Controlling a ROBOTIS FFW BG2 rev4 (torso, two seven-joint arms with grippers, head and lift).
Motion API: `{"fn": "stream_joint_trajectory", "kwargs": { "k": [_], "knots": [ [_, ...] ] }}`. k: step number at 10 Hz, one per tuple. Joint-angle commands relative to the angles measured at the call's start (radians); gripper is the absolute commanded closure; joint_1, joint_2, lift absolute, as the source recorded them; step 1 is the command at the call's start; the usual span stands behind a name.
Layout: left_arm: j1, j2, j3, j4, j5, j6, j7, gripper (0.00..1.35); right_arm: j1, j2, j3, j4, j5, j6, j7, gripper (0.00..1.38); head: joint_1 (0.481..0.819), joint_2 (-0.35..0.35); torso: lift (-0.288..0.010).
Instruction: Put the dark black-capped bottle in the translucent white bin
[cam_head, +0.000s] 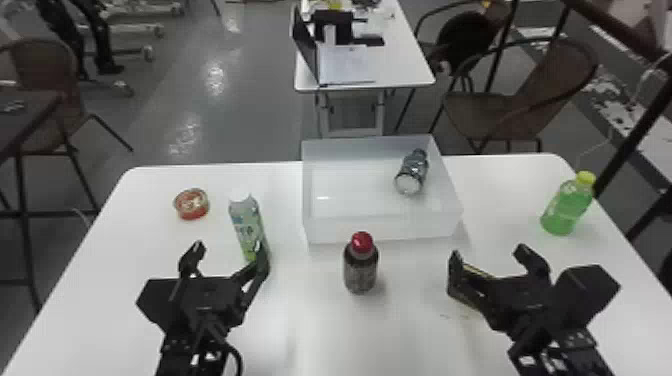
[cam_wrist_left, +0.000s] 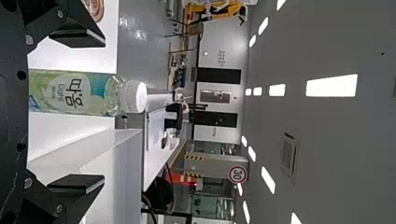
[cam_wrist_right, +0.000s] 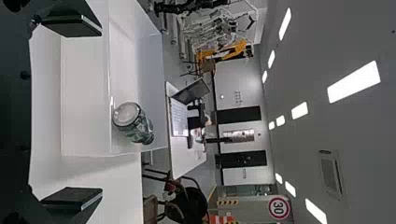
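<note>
So the white tabletop (cam_head: 310, 325) had the translucent white bin (cam_head: 380, 230) up at 12 o'clock. Left end effector (cam_head: 229, 248) hung around 8, right end effector (cam_head: 489, 252) around 4, fingers apart on both. Dark black-capped bottle (cam_head: 414, 170) was lying inside the bin, toward its 2 o'clock. Flat red tin (cam_head: 191, 204) sat at 10.
</note>
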Motion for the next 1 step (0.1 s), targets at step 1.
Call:
{"fn": "stream_joint_trajectory", "kwargs": {
  "k": [1],
  "knots": [
    [0.021,-0.005,0.002,-0.002,0.003,-0.009,0.019,0.26,0.001,-0.001,0.0,-0.006,0.02,0.0,0.0,0.09,0.695,0.047,-0.064]
  ]
}}
